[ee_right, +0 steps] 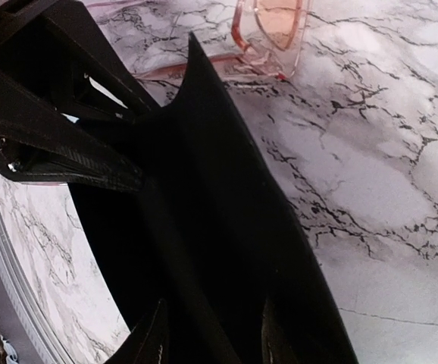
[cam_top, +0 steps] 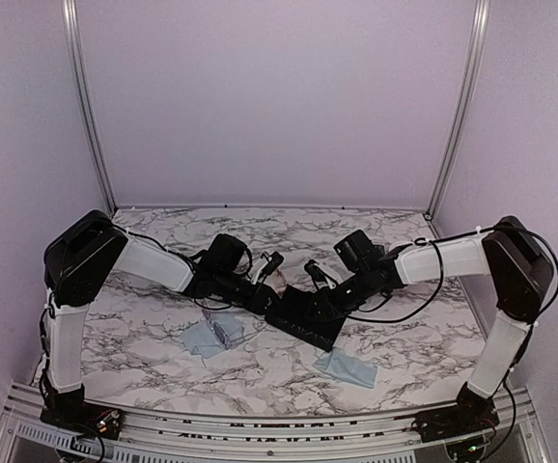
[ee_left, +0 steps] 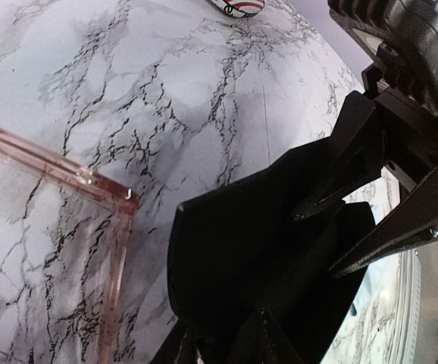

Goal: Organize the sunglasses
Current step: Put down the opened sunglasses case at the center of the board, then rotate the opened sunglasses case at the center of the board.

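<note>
Between the two arms, the left claw [ee_right: 147, 148] is partly open at one rim of the black case [ee_left: 242, 250], a finger on either side of the wall. The right claw [ee_left: 315, 243] is partly open at the opposite flap in the same way. With an open claw at each side like this, the case has its mouth spread wide, which reads as the arms about to hold it open so a pair can go inside. One claw alone would likely just drag it over the tabletop [ee_left: 166, 91]. Nothing shows inside, though the dark interior is hard to read. Just beside the case lie the pink glasses [ee_right: 276, 26], clear-framed, flat on the marble and apart from both claws. They are near enough, I judge, to be the pair meant for this case. Further out, on the left arm's side, a thin dark pair, the wire glasses [cam_top: 223, 334], looks to rest on a blue cloth [cam_top: 200, 343], too small to tell how it lies. A second cloth [cam_top: 348, 368] sits nearer the right arm, and the striped case [ee_left: 234, 6] lies nearby on the marble. With both claws open, neither has to let go before any glasses can be lifted.
</note>
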Action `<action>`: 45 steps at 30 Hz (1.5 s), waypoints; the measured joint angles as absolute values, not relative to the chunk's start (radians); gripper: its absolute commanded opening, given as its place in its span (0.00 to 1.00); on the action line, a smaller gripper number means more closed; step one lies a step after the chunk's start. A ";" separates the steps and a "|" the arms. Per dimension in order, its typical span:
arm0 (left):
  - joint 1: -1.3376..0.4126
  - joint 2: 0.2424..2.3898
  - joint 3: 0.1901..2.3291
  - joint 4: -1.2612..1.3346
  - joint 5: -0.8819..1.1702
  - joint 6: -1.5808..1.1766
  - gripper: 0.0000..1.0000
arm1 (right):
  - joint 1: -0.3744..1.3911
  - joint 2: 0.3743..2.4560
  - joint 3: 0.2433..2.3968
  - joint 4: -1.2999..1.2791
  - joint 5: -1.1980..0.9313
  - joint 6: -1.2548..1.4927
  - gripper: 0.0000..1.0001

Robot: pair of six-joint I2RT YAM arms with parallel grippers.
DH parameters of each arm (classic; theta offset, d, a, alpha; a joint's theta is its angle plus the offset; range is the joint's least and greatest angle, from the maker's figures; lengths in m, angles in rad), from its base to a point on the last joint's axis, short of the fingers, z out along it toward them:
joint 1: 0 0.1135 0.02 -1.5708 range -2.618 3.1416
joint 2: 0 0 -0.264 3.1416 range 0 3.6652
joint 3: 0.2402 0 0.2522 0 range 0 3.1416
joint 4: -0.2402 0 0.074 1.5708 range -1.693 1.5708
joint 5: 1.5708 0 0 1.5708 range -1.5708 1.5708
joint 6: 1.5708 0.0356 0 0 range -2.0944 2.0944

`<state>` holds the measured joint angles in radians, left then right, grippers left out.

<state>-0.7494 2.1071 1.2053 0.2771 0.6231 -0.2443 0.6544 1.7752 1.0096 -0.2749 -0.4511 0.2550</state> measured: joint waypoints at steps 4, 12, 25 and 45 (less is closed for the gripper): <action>-0.744 2.108 1.206 0.255 0.622 -0.224 0.37 | 0.651 1.801 1.011 -0.255 -0.466 0.260 0.40; -0.738 2.104 1.224 0.241 0.597 -0.191 0.60 | 0.652 1.827 1.013 -0.260 -0.457 0.269 0.40; -0.738 2.013 1.238 0.191 0.530 -0.179 0.69 | 0.717 1.819 1.102 -0.376 -0.372 0.329 0.40; -0.894 1.803 1.087 0.014 0.358 -0.111 0.31 | 0.735 1.713 1.071 -0.450 -0.282 0.344 0.38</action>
